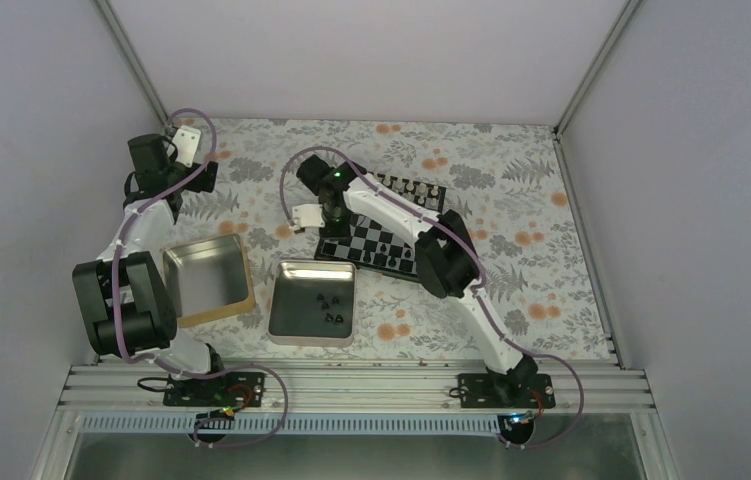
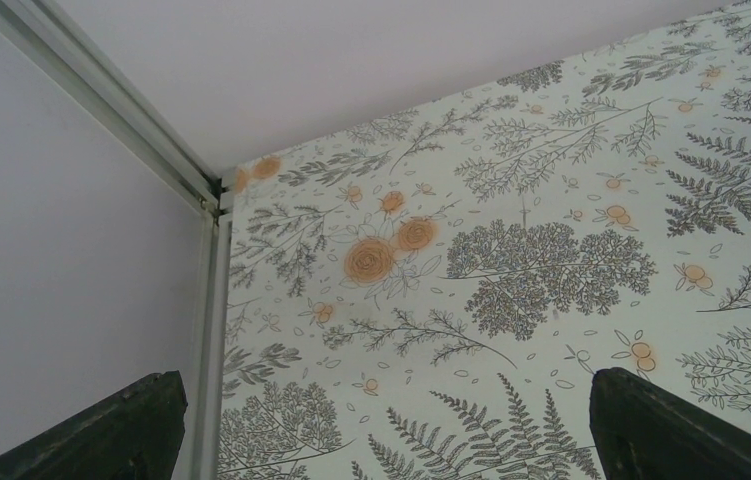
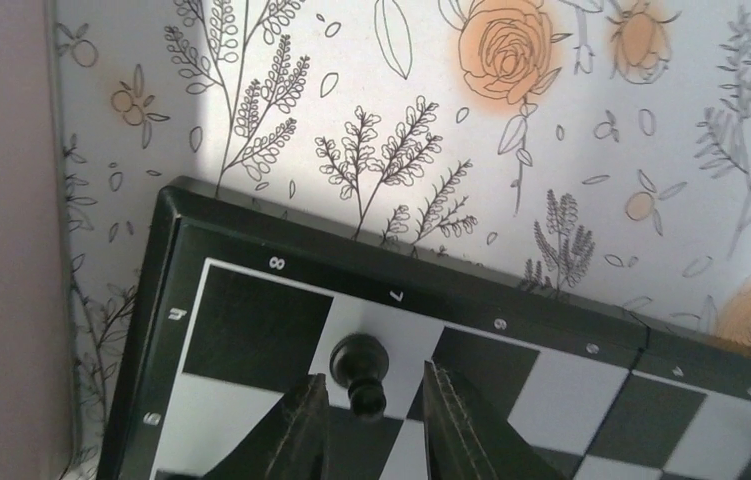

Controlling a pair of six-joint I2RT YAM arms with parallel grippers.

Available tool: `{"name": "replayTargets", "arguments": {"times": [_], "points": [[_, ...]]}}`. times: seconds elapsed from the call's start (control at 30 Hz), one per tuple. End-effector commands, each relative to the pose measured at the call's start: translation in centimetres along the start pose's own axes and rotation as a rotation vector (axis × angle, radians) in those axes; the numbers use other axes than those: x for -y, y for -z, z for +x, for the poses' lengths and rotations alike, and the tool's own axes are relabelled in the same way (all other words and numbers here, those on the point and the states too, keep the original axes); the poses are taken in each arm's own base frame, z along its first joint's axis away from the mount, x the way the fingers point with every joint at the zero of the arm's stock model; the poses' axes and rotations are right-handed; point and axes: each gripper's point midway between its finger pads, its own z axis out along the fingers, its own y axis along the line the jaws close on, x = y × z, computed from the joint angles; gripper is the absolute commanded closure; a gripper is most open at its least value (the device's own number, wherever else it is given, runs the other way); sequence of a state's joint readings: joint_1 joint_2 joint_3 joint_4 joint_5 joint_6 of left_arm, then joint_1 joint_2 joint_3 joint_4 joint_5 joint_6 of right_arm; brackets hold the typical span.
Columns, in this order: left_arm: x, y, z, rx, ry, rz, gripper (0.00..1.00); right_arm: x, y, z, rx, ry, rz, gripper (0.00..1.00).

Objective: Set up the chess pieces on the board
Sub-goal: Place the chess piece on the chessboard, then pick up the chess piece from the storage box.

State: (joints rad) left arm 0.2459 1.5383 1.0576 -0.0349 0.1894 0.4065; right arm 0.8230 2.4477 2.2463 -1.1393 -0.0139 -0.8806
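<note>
The board (image 1: 388,243) lies at the table's middle, and its corner fills the lower part of the right wrist view (image 3: 251,330). My right gripper (image 3: 371,395) hangs over that corner (image 1: 332,232), slightly open. A black pawn (image 3: 361,370) stands on a white edge square between the fingers (image 3: 301,430), with a small gap on each side. Several more black chess pieces (image 1: 329,305) lie in the silver tin (image 1: 291,325). My left gripper (image 2: 386,400) is wide open and empty over the bare cloth at the back left (image 1: 203,172).
A gold-rimmed tin (image 1: 184,262) sits left of the silver tin. Pale pieces (image 1: 419,190) stand along the board's far end. The metal frame post (image 2: 213,300) and wall are close to my left gripper. The floral cloth (image 1: 511,180) covers the table.
</note>
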Motion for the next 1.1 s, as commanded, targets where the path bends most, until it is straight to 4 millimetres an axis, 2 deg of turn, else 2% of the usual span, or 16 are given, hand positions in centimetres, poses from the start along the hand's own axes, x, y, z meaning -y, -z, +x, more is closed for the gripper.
{"name": "replayTargets", "arguments": {"times": [0.0, 0.1, 0.27, 0.43, 0.67, 0.83, 1.07], "points": [[-0.2, 0.3, -0.7, 0.029, 0.021, 0.006, 0.0, 0.0, 5.3, -1.3, 0.078, -0.009, 0.05, 0.73], [-0.2, 0.6, -1.2, 0.038, 0.027, 0.01, 0.0, -2.7, 5.7, -1.5, 0.056, 0.002, 0.001, 0.74], [-0.3, 0.9, -1.3, 0.038, 0.03, 0.003, 0.0, -8.4, 6.9, -3.4, 0.077, 0.055, -0.092, 0.74], [-0.3, 0.9, -1.3, 0.037, 0.038, 0.001, 0.0, -12.5, 6.1, -4.7, 0.072, 0.084, -0.159, 0.73], [-0.3, 1.1, -1.2, 0.047, 0.043, -0.003, 0.0, -14.0, 3.8, -4.9, 0.049, 0.075, -0.181, 0.73], [-0.2, 1.2, -1.3, 0.054, 0.042, -0.004, 0.0, -14.7, 2.4, -4.2, 0.014, 0.071, -0.2, 0.73], [-0.1, 1.3, -1.1, 0.053, 0.042, -0.002, 0.0, -15.1, 1.3, -4.0, -0.002, 0.072, -0.215, 0.73]]}}
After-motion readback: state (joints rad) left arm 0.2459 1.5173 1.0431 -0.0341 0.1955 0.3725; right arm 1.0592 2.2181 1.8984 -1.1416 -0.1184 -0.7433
